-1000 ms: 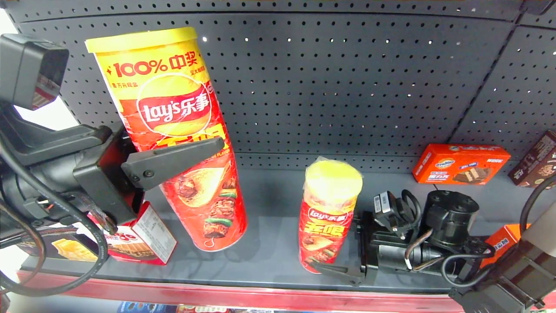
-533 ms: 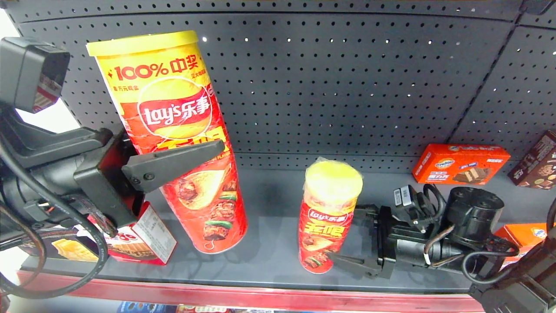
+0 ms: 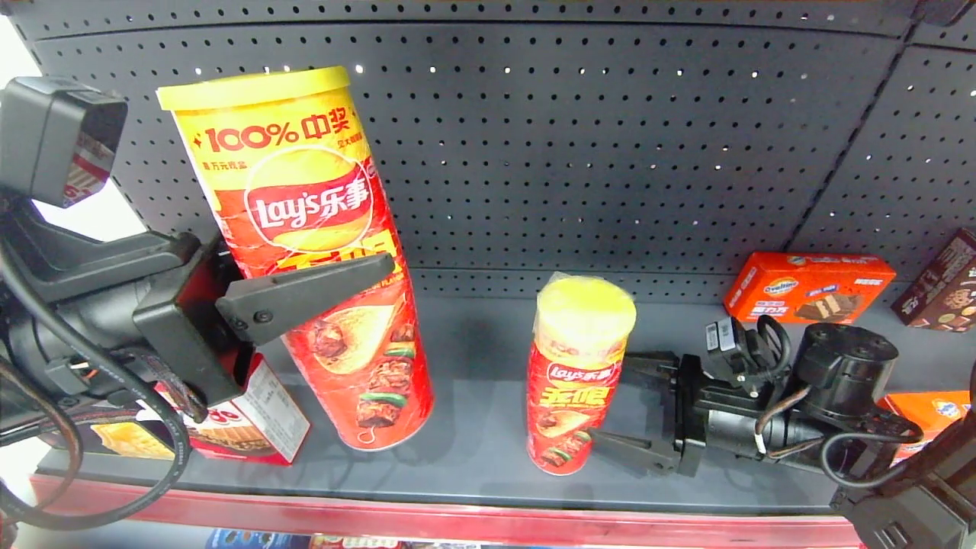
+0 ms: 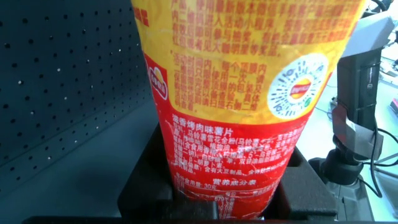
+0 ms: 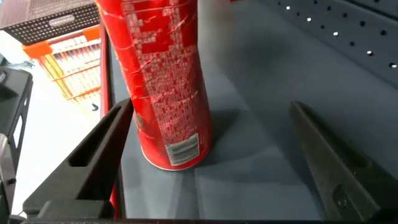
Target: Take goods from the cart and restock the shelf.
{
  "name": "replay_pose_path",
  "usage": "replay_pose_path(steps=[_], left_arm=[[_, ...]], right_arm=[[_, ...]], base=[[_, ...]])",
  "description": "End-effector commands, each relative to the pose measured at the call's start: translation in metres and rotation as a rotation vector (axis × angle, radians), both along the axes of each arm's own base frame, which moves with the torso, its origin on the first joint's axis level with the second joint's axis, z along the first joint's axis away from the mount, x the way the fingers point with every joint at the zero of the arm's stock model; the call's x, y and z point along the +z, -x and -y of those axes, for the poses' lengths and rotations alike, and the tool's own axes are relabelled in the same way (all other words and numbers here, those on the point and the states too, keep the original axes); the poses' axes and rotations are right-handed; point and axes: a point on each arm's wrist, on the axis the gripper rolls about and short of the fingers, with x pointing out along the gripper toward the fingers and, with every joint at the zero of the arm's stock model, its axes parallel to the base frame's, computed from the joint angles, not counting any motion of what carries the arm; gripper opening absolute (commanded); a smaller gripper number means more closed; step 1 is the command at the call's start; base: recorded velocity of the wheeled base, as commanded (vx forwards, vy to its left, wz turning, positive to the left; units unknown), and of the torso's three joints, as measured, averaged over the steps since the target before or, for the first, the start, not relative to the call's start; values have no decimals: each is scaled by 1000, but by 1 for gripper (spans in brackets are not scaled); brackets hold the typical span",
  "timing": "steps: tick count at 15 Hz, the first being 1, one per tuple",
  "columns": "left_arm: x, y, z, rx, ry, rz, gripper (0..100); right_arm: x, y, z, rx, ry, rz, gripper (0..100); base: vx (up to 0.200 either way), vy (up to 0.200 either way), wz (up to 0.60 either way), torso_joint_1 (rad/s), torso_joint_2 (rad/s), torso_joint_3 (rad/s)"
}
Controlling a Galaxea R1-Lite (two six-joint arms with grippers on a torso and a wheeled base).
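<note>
A tall red and yellow chips can (image 3: pixel 305 252) with a yellow lid leans slightly at the left of the grey shelf (image 3: pixel 473 427), its base at or just above the shelf floor. My left gripper (image 3: pixel 343 274) is shut on the middle of the can (image 4: pixel 242 93). A shorter chips can (image 3: pixel 579 374) stands upright on the shelf, near the middle. My right gripper (image 3: pixel 624 402) is just right of it, open, its fingertips beside the can's lower half. In the right wrist view, the short can (image 5: pixel 165 93) stands by one finger (image 5: pixel 93 155).
A red box (image 3: pixel 244 419) and a dark box (image 3: pixel 114 438) lie under my left arm. An orange box (image 3: pixel 808 288) and a brown box (image 3: pixel 945 286) sit at the back right, and another orange box (image 3: pixel 923 408) at the front right. The cart's orange basket (image 5: pixel 62 43) stands beyond the shelf edge.
My right gripper has drawn back to the right, away from the short can, which stays standing. My left gripper has lowered the tall can a little.
</note>
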Motion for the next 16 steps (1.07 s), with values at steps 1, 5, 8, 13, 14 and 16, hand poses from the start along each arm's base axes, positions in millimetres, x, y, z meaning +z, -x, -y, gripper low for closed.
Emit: replay_pose_path(steps=[1,5,8,13,14,16], left_arm=[[0,0,0,1,-1,-2,0],[-5,5,-2,1,-4,-13,0],[-6,10,-4,1,-4,-11,0],[-3,13,-5,7,3,3,0],[-2,14,-6,7,4,7,0],[-2,15,-6,7,5,11,0]], right_arm=[[0,1,0,1,-1,3,100],[25,24,9,6,-31,61,100],[52,60,39,-55,-72,145,100],[103,130,113,-407,-118,298,100],[104,150,124,-514,-106,282,100],[93,198,130,-744,-131,172,100]], base=[[0,0,0,0,0,0],[0,0,0,0,0,0],[0,0,0,0,0,0],[0,0,0,0,0,0],[0,0,0,0,0,0],[0,0,0,0,0,0]])
